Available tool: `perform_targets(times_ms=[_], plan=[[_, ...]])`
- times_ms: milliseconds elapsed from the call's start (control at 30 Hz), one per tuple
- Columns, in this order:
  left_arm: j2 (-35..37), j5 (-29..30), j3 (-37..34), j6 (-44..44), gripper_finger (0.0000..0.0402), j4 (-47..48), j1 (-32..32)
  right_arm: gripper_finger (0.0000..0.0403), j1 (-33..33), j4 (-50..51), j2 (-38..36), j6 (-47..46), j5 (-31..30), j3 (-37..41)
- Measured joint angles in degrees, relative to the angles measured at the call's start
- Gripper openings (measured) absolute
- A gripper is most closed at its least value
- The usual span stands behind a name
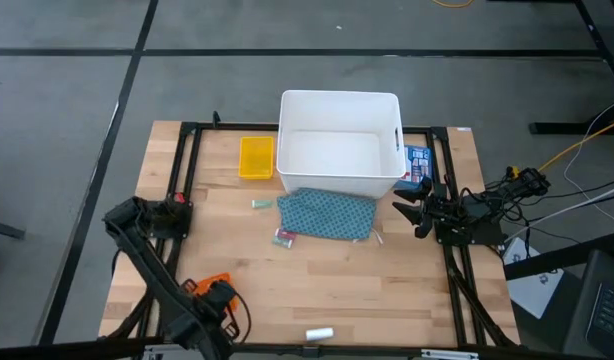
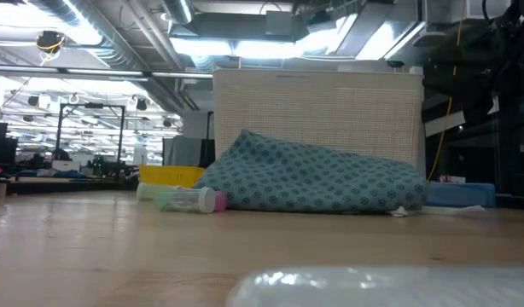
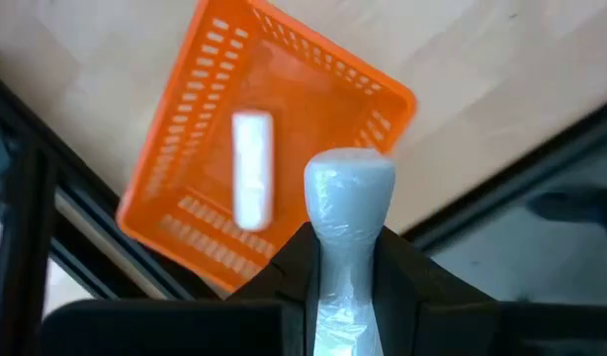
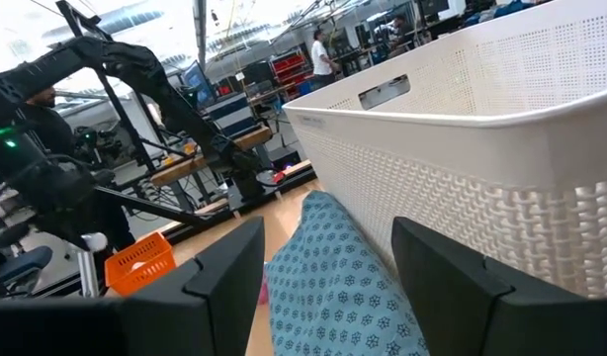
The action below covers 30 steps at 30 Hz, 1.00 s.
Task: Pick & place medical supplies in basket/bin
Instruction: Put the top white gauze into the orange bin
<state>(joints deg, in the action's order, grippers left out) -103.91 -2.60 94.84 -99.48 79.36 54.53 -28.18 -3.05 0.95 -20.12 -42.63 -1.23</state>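
Note:
My left gripper (image 3: 348, 259) hangs over the orange tray (image 3: 215, 129) at the table's near left and is shut on a white roll (image 3: 348, 193). A second white roll (image 3: 252, 168) lies in that tray. A third roll (image 1: 320, 333) lies on its side by the near edge. The teal patterned pouch (image 1: 327, 214) leans against the front of the white bin (image 1: 340, 110). The pale green piece (image 1: 262, 204) and the pink-red piece (image 1: 284, 238) lie just left of the pouch. My right gripper (image 1: 409, 207) is open, level, right of the pouch (image 4: 333, 287), touching nothing. My left gripper pinches the white roll between its two fingers, which lie along the roll's length. The roll's wrapped end (image 3: 349, 176) sticks out past the fingertips. The roll is lifted clear, above the orange tray's near rim.
The yellow tray (image 1: 256, 157) sits left of the bin. The blue printed box (image 1: 418, 162) lies at the bin's right side, just beyond my right gripper. Black frame rails (image 1: 190, 170) run along the table's sides. Bare wood spreads between the pouch and the near edge.

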Motion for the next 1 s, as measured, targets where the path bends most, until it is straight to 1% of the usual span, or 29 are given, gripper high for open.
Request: perform_targets(times_ms=[167,300,500,633,800,1000], plan=[[0.0,-1.82,-4.32,5.14,0.0059,-3.24,-1.16,0.0224,-0.01,0.01,-0.01,-0.22,0.01,0.0],[0.06,-1.59,-7.61,7.73,0.0059,-8.05,-1.45,0.0224,-0.02,0.01,0.0,-0.27,0.2,0.0],[1.54,-1.65,-13.61,7.95,0.0059,-15.94,-1.36,0.0224,-0.02,0.02,0.0,-1.96,0.2,0.0],[3.89,-1.38,-15.87,7.67,0.0059,-16.19,-1.35,0.0224,-0.02,0.02,0.0,-1.97,0.22,0.0],[8.43,-0.77,-16.58,10.06,0.0059,-16.04,-2.05,0.0224,-0.02,0.02,0.0,-2.01,0.2,0.0],[10.45,-0.4,-16.76,14.87,0.0059,-8.93,-2.28,0.0224,-0.02,0.02,0.0,-1.96,0.17,0.0]])
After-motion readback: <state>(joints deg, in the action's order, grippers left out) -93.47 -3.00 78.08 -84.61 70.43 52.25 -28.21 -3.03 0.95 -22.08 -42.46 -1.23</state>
